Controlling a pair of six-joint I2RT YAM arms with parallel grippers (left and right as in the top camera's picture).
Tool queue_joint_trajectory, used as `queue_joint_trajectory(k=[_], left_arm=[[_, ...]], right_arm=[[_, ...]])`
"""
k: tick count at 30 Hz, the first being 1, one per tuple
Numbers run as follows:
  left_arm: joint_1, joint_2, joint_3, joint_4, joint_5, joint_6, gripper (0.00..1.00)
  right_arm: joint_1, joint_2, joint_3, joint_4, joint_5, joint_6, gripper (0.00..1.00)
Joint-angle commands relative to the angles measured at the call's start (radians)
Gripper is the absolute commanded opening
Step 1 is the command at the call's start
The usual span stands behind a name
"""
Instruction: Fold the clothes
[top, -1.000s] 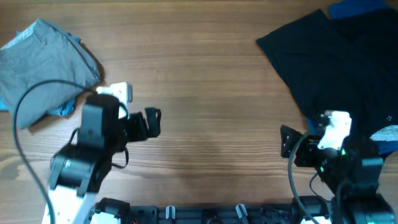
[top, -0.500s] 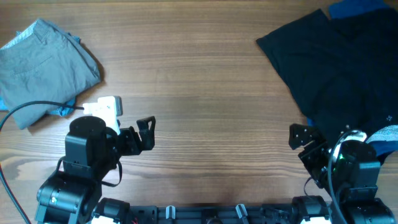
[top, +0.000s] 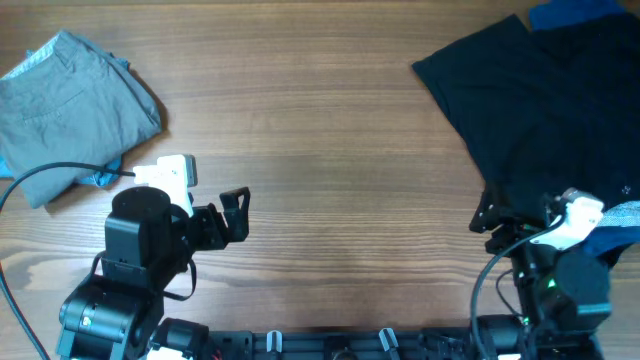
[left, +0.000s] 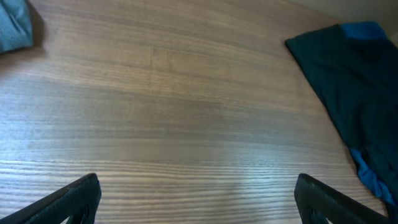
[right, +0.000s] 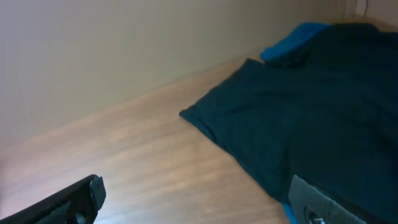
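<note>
- Clothes (top: 70, 105), a mid-grey soft bundle, lie on the wooden table (top: 330, 130) at about 10 o'clock in the overhead view, loosely folded over with stitched seams showing on top.
- A small patch of light blue shows at the bundle's lower edge, at its 5 o'clock side; what it belongs to cannot be told.
- In the left wrist view only a corner of the grey bundle (left: 12, 25) shows, at 10 o'clock.
- A black cable (top: 45, 172) from the left arm curves over the bundle's lower part.
- The left gripper (top: 235, 212) is just past the bundle towards 5 o'clock, apart from the cloth. In its wrist view its fingers (left: 74, 199) stand wide apart with only bare wood between them.
- The right gripper (top: 487, 215) hovers at about 4 o'clock, well above the table, well apart from the grey bundle. Its fingers (right: 71, 199) are also spread, gripping nothing.
- A dark navy garment (top: 540, 110) lies spread flat at 2 o'clock, its lower edge just beside the right gripper.
- A bright blue cloth (top: 575, 12) peeks out at the navy garment's far edge, at 1 o'clock.
</note>
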Motion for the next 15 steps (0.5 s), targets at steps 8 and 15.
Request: queue_joint_trajectory(k=[8, 15], left_arm=[[-0.003, -0.001, -0.006, 0.002, -0.016, -0.01, 1.0], [-0.003, -0.001, -0.006, 0.002, -0.016, -0.01, 1.0]], right_arm=[[-0.012, -0.251, -0.283, 0.344, -0.127, -0.398, 1.0], [-0.072, -0.252, -0.557, 0.66, -0.28, -0.471, 1.0]])
